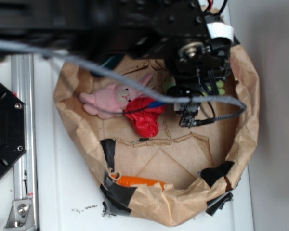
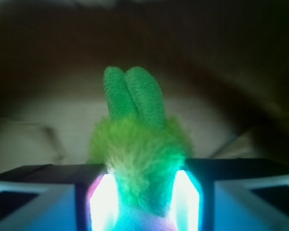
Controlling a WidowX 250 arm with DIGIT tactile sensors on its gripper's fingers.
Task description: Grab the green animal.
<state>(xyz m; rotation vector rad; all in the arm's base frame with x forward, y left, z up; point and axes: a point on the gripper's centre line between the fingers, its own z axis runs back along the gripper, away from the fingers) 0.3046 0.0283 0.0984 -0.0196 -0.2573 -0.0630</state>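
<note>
Green animal [image 2: 142, 159]: fuzzy lime plush sitting between the two fingers of the hand, its two knitted green ears pointing away from the hand; in the exterior view only a small green part shows under the hand.
Hand [image 2: 143, 199]: narrowly parted, with the lit finger pads [image 2: 103, 202] pressed against both sides of the fur; it looks closed on the toy, though whether the toy is lifted I cannot tell.
Place: inside the brown paper bag [image 1: 241, 139], which lies on the white bench [image 1: 53, 192].
Neighbours: pink bunny [image 1: 111, 99] and red crumpled thing [image 1: 145, 117] lie well to one side of the hand; an orange object [image 1: 139, 182] is far from it, near the bag rim.
Step in hand: securing the grip.
How to do it well: squeeze the body, not only loose fur, then rise straight, clear of the bag wall.
</note>
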